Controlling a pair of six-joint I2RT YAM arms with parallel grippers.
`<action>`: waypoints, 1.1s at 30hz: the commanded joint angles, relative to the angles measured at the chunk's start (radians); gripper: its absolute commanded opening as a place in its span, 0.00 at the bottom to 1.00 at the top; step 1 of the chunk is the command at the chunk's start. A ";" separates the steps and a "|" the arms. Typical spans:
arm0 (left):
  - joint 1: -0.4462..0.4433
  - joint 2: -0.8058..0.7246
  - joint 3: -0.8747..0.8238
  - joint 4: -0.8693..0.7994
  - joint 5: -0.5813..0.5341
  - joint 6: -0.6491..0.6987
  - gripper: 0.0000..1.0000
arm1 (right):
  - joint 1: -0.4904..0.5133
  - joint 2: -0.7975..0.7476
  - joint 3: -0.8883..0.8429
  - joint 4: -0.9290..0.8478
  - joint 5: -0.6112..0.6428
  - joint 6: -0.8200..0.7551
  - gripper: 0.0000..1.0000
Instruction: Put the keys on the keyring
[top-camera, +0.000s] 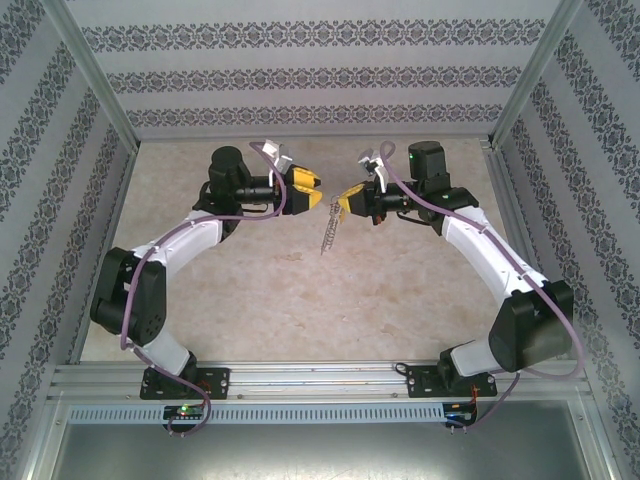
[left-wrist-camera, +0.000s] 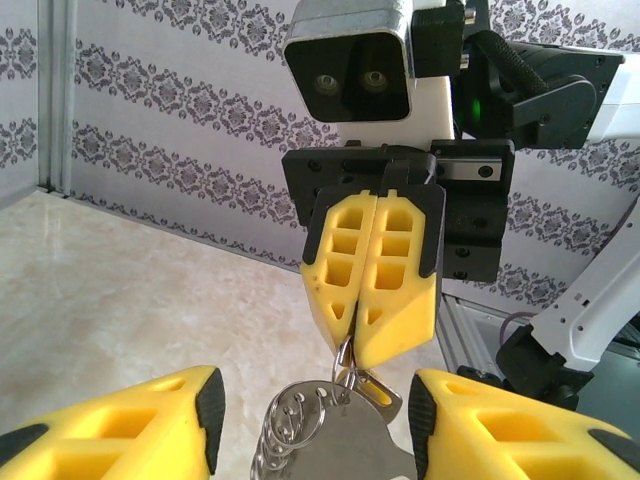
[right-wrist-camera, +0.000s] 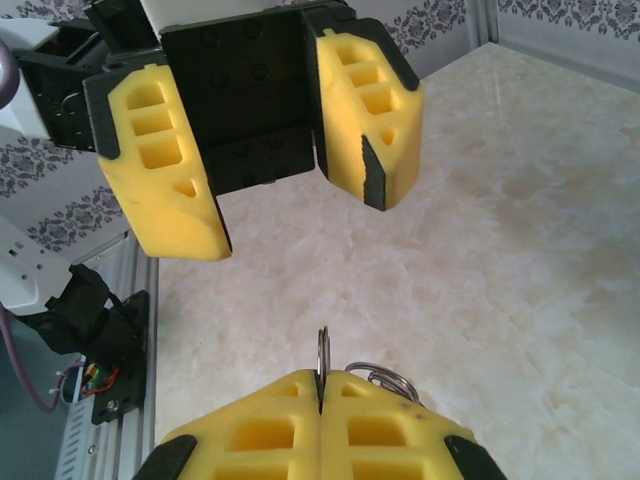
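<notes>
Right end effector (top-camera: 340, 205): clamped on keyring (left-wrist-camera: 338, 438), aloft. Left end effector (top-camera: 318, 191): wide, empty, just beside keyring. Threading apparently outstanding.

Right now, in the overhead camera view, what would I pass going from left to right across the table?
left arm → open left claw → keyring dangling from the right claw → right claw, shut on it → right arm
</notes>
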 joint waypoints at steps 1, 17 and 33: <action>0.002 0.013 0.039 -0.041 0.052 0.009 0.51 | 0.012 0.013 0.039 0.018 -0.066 -0.015 0.00; -0.035 0.052 0.065 -0.069 0.101 0.003 0.47 | 0.042 0.039 0.084 0.020 -0.063 -0.008 0.00; -0.046 0.075 0.074 0.026 0.111 -0.060 0.24 | 0.048 0.062 0.092 0.011 -0.050 -0.018 0.00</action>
